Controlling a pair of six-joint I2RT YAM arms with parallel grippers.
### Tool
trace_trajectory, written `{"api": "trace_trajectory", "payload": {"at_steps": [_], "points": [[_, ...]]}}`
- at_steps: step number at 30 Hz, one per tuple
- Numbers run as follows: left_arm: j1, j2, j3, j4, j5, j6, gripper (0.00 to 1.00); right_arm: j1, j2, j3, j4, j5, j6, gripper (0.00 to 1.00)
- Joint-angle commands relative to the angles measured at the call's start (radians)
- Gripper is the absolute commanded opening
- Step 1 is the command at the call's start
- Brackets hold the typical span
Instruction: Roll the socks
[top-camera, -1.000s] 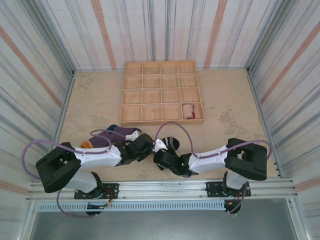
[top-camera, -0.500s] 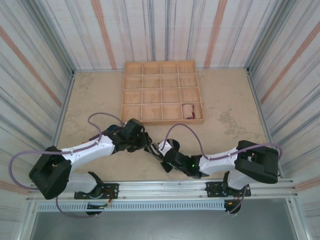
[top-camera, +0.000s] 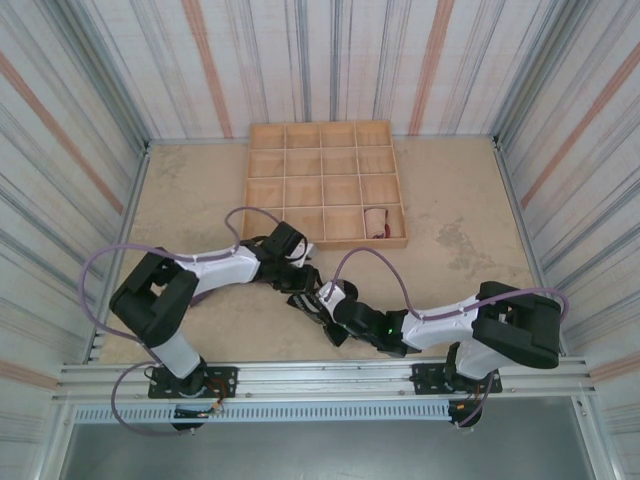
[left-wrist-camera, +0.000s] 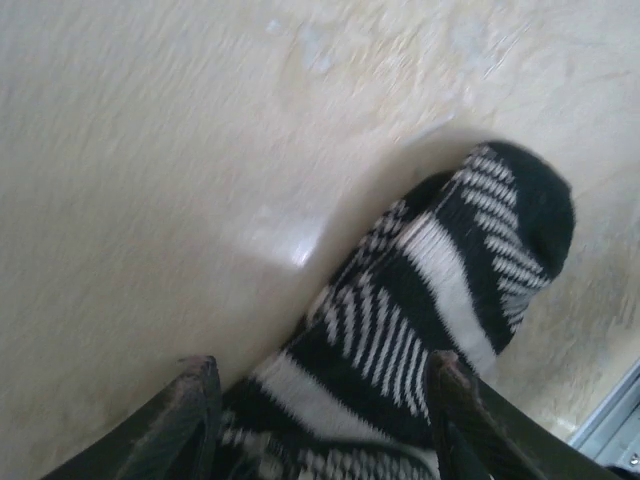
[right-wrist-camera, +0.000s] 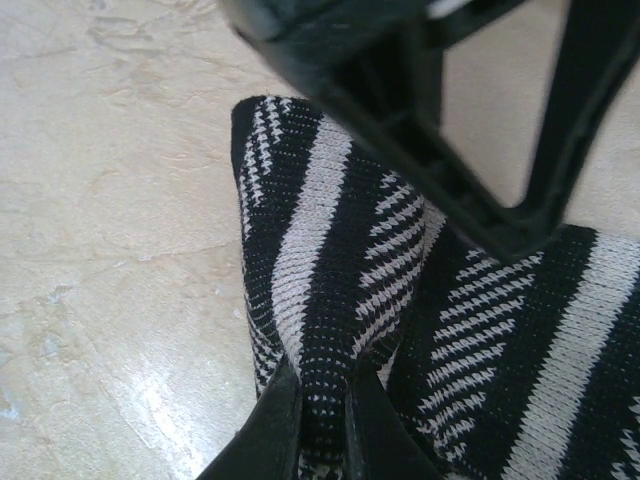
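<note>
1. Top view, and both arms have their noses together mid-table (top-camera: 200, 190): left gripper (top-camera: 298, 278) and right gripper (top-camera: 322, 302) crowd over the striped sock (top-camera: 322, 291).
2. Left wrist camera: the jaws stand partway apart, 1 of the fingers (left-wrist-camera: 195, 400) on each side of the sock's leg. The black-and-white fabric lies flat on the surface, its rounded end pointing to 1 o'clock (whether the pads actually press it, I cannot tell).
3. Right wrist camera: here is a real grip! The jaws are almost fully closed at 6 o'clock, pinching a raised fold of that same sock, with the rest spreading toward 12 and 3 o'clock.
4. At 12 o'clock from the grippers sits the wooden tray (top-camera: 325, 244). A rolled peach sock (top-camera: 376, 221) rests in its near-right corner compartment, around 1 o'clock.
</note>
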Motion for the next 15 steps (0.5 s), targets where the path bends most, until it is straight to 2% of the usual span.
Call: {"api": "trace_trajectory", "payload": {"at_steps": [1,5,8,12,15], "points": [[0.004,0.046,0.027,0.041,0.081,0.093,0.56,-0.002,0.002,-0.025,-0.058,-0.037,-0.013,0.0],[0.004,0.101,0.049,0.035,0.108,0.111,0.54,-0.002,0.005,-0.023,-0.067,-0.033,-0.01,0.0],[0.004,0.129,0.047,0.037,0.119,0.107,0.48,-0.004,0.004,-0.022,-0.067,-0.027,-0.009,0.0],[-0.013,0.146,0.033,0.024,0.065,0.1,0.4,-0.005,0.008,-0.02,-0.064,-0.024,-0.008,0.0],[-0.053,0.163,0.04,-0.009,-0.023,0.101,0.33,-0.008,0.015,-0.017,-0.061,-0.023,-0.008,0.0]]}}
